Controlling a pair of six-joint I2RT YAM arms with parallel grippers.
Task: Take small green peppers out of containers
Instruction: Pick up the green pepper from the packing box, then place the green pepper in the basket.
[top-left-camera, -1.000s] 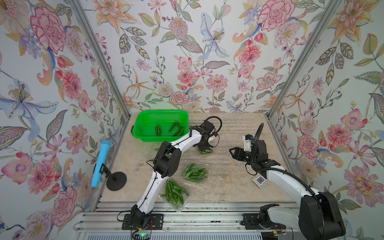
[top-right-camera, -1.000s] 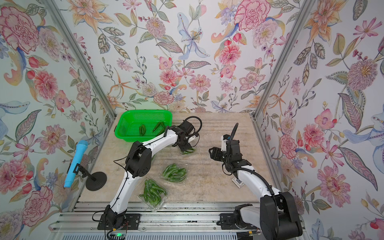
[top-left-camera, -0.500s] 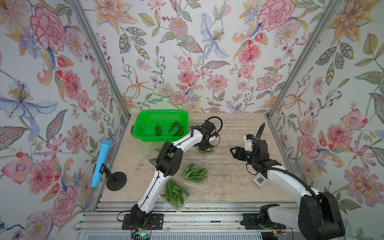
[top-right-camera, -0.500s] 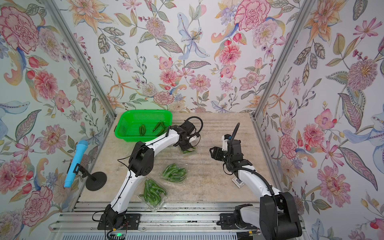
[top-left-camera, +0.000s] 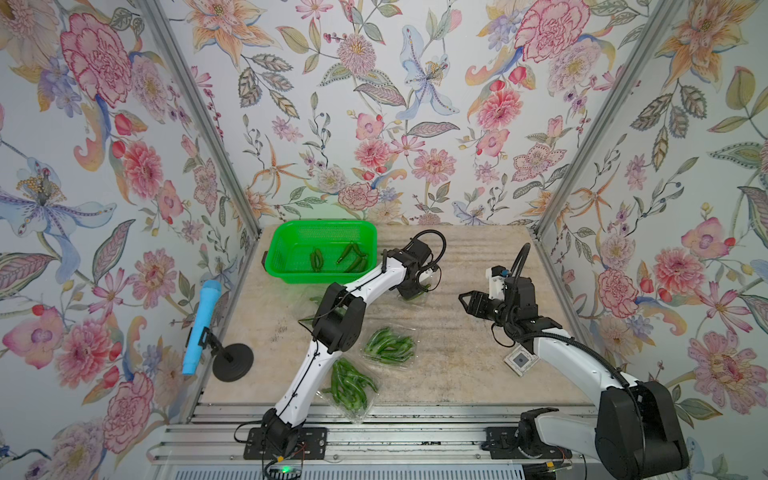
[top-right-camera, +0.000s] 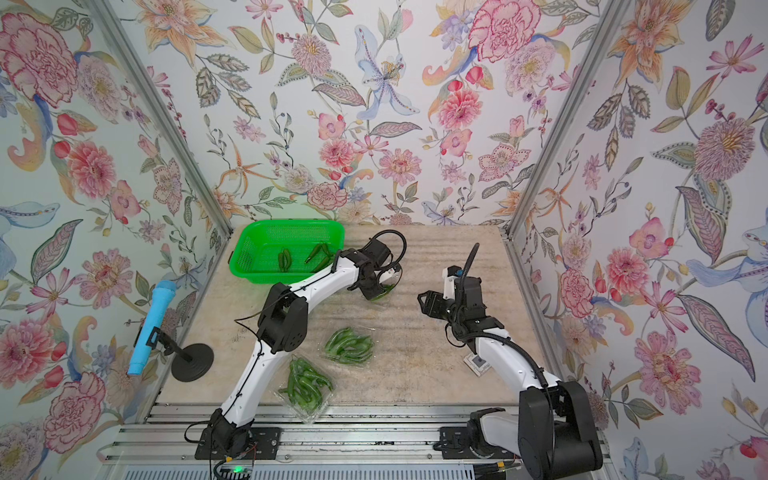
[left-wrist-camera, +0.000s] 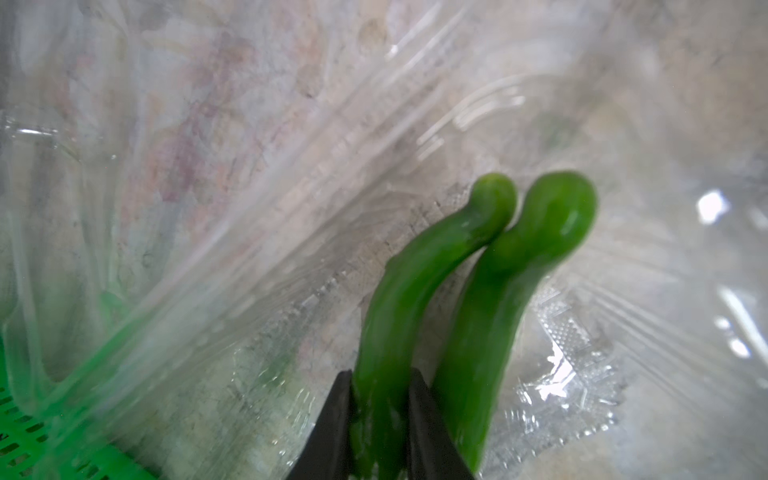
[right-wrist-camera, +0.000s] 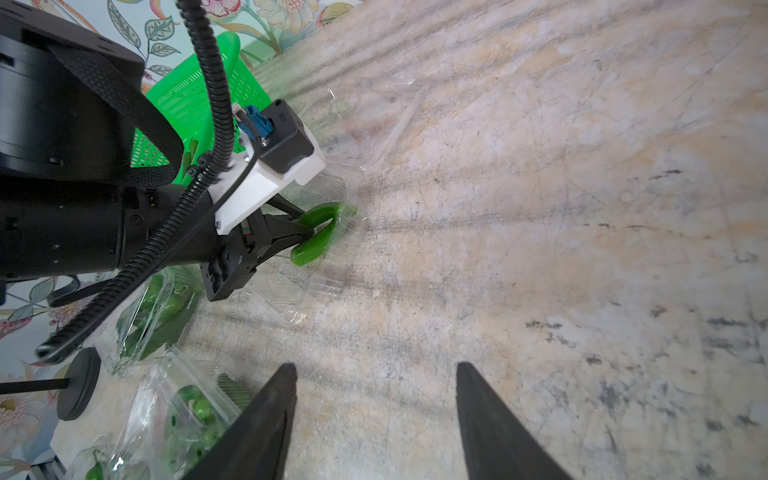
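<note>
Inside an open clear container (left-wrist-camera: 582, 353) at the middle back of the table, my left gripper (left-wrist-camera: 380, 386) is shut on one small green pepper (left-wrist-camera: 399, 299). A second pepper (left-wrist-camera: 498, 291) lies against the first. Both top views show that gripper (top-left-camera: 411, 291) (top-right-camera: 376, 293) pointing down into the pack. The right wrist view shows the two peppers (right-wrist-camera: 320, 232) at its black fingertips. Two closed containers full of peppers (top-left-camera: 390, 345) (top-left-camera: 349, 384) lie nearer the front. My right gripper (top-left-camera: 465, 301) (right-wrist-camera: 376, 370) hovers open over bare table, holding nothing.
A bright green basket (top-left-camera: 324, 232) at the back left holds several loose peppers (top-left-camera: 351, 251). A blue microphone (top-left-camera: 203, 328) on a black stand is at the left edge. A small white square tag (top-left-camera: 519, 359) lies by the right arm. Flowered walls close three sides.
My left gripper's jaws have closed onto a pepper inside the open container. The right arm has not moved.
</note>
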